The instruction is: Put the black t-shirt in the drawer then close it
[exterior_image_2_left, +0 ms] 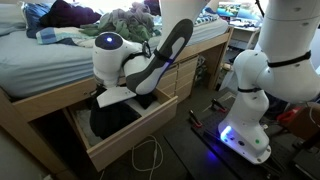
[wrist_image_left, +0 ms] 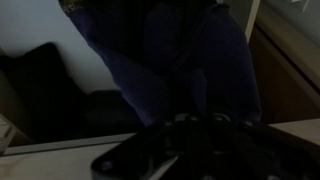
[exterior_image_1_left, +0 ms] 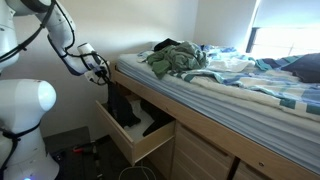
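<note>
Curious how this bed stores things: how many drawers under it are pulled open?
1. The drawer under the bed stands pulled out, the black t-shirt hanging into it. The wooden fronts beside it look shut; others may be hidden.

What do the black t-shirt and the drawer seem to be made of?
The black t-shirt looks like soft matte fabric, probably cotton knit: it slumps and folds limply. The drawer looks like light-brown wood or wood-effect board with a smooth plain front and a pale whitish inside. Its grain is too small to tell.

a home bedroom — unmade bed (exterior_image_1_left: 240,85), strewn clothes (exterior_image_1_left: 175,60), under-bed drawer (exterior_image_1_left: 122,138).
</note>
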You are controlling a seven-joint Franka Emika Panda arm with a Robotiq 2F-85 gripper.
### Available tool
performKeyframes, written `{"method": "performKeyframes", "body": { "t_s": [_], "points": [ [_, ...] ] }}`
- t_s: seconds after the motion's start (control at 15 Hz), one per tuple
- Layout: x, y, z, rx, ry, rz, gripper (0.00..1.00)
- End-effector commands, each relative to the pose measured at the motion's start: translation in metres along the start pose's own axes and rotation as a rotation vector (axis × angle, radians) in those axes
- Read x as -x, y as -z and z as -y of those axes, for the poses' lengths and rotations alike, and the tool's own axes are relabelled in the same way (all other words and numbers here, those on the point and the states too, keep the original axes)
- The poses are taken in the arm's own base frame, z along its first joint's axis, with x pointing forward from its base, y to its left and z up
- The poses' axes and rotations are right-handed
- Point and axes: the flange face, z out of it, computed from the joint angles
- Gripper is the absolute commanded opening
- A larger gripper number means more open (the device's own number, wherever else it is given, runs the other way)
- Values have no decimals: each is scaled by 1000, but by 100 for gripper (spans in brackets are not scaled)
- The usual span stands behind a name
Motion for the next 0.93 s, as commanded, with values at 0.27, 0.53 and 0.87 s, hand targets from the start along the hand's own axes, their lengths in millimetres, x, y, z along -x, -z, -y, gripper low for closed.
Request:
{"method": "performKeyframes", "body": {
  "t_s": [0.27,0.53,0.87],
  "points": [
    [50,-70,-21,122,-51,89,1],
    [61,-96,-33,173,-57,122,1],
    [62,-97,-35,169,-57,152,31]
  ]
}}
